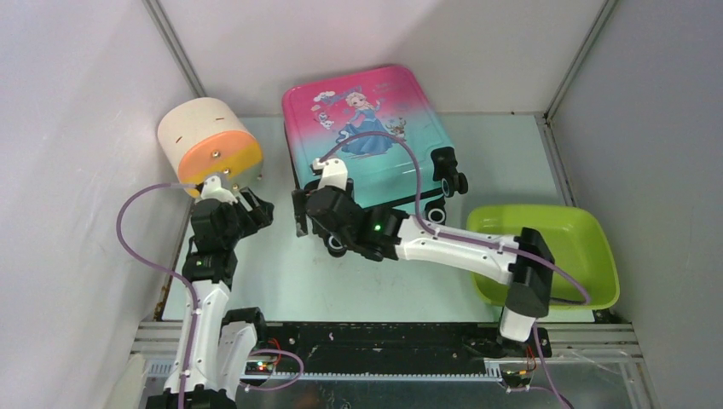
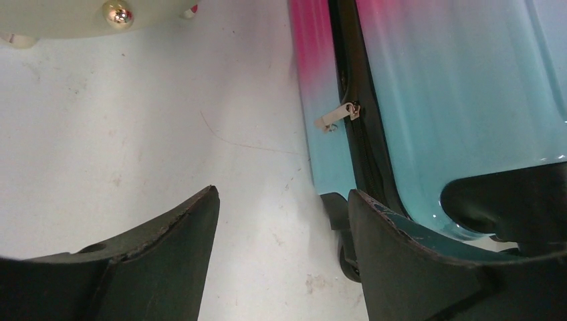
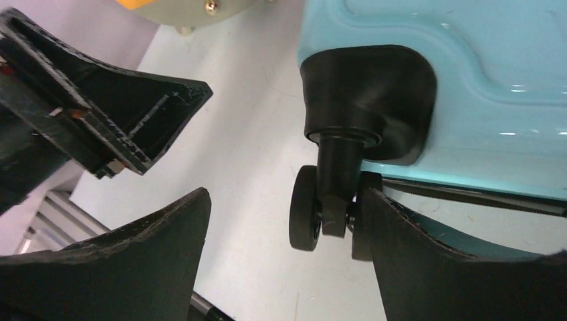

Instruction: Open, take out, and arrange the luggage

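Note:
The luggage (image 1: 367, 128) lies with its princess print up at the back middle and its black wheels toward the arms; its zipper looks closed. In the left wrist view, a silver zipper pull (image 2: 336, 118) hangs on the luggage's (image 2: 455, 100) dark side seam. My left gripper (image 1: 258, 210) is open and empty over bare table, just left of the luggage's near-left corner (image 2: 282, 200). My right gripper (image 1: 300, 215) is open at that same corner. A caster wheel (image 3: 307, 208) of the luggage (image 3: 481, 60) hangs between its fingers (image 3: 287, 204), close to the right one.
A cream-and-orange cylinder (image 1: 209, 141) lies on its side at the back left, close to the left arm. A lime-green tub (image 1: 588, 247) sits at the right beside the right arm's base. White walls enclose the table on three sides.

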Tool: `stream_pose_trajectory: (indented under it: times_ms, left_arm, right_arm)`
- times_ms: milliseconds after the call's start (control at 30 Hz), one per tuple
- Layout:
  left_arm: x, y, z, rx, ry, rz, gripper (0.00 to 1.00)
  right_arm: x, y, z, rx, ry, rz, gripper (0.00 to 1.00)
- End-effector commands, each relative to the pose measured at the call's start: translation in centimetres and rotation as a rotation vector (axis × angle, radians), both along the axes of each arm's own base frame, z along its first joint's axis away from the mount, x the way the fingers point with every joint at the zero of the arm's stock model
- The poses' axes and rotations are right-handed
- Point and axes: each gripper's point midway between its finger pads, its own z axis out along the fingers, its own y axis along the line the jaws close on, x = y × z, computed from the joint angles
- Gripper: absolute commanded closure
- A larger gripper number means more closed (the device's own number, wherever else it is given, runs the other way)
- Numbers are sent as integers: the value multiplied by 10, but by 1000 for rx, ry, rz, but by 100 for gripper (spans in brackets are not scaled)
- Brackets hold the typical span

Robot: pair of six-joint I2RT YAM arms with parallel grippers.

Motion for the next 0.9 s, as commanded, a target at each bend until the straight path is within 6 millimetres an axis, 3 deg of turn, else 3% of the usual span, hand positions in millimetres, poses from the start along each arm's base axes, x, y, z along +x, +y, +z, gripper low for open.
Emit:
stream_pose_trajectory:
  times_ms: [0,333,500,700,867]
  left_arm:
    - [5,9,13,54,-57,21,23]
    - [7,9,14,85,-65,4,24]
    - [8,4,12,112,-67,-38,25]
    - [6,-3,10,152,-77,-89,26]
    - [8,-26,15,233,-124,-244,27]
  right_arm:
    - [8,8,-4,-65,-27,-17,15]
    - [8,-4,-34,-171,27,-76,19]
    - [11,-9,-42,-167,34,-65,29]
    - [15,-17,-34,-103,-20,1,61]
    - [20,-27,-28,-132,-81,99,84]
